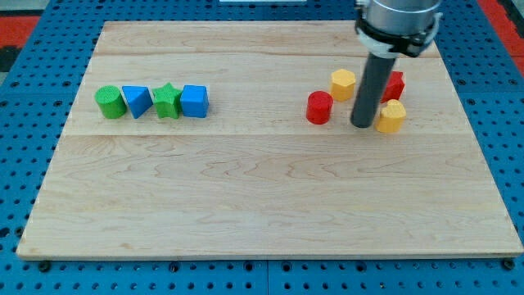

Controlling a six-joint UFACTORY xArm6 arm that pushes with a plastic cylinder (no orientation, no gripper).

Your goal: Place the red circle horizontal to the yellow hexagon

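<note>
The red circle (319, 107) sits on the wooden board at the view's right of centre. The yellow hexagon (343, 83) lies just up and right of it, almost touching. My tip (363, 124) rests on the board to the right of the red circle, with a small gap between them, and below the yellow hexagon. A second yellow block (392, 116) lies close to the tip's right. A second red block (395, 85) sits behind the rod, partly hidden by it.
A row of blocks lies at the board's left: a green circle (109, 102), a blue triangle (136, 101), a green star (167, 101) and a blue block (195, 101). The board's edge (270, 255) borders blue pegboard.
</note>
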